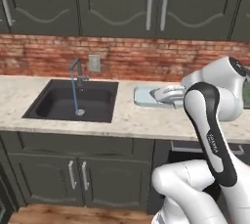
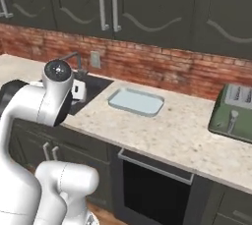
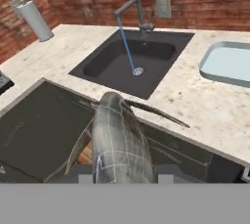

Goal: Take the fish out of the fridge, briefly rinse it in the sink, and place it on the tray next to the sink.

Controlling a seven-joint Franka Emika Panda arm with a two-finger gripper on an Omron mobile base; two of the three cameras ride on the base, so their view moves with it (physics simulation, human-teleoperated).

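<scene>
The fish (image 3: 118,142) is being held in the claw (image 3: 119,179), pinched at its near end, with its body pointing out toward the sink (image 3: 105,78). The fingertips themselves are just showing on either side of the fish, so the grip is being judged from the fish filling the space directly in front of the hand. The fish is hanging in front of the tabletop (image 3: 195,105) edge, over the dark cabinet fronts, not yet above the basin.

Step in hand, as judged: the fish is being carried to the water stream (image 3: 128,47) for the rinse. For this to go well, the fish is being best kept high enough to pass over the near tabletop edge, then brought under the stream near the drain, with the faucet (image 3: 134,10) left untouched at the far side.

Edges and room: the basin is being seen as deep and open, with free space on both sides of the stream. The tray (image 3: 229,64) is lying just right of the sink on the tabletop, bare, so a short move to the right is being left for the final placing. A wall outlet (image 3: 163,4) is sitting behind the faucet on the brick; a paper-towel roll (image 3: 33,18) is standing far left, well apart from the path. A toaster (image 2: 235,107) is standing far right, beyond the tray.
</scene>
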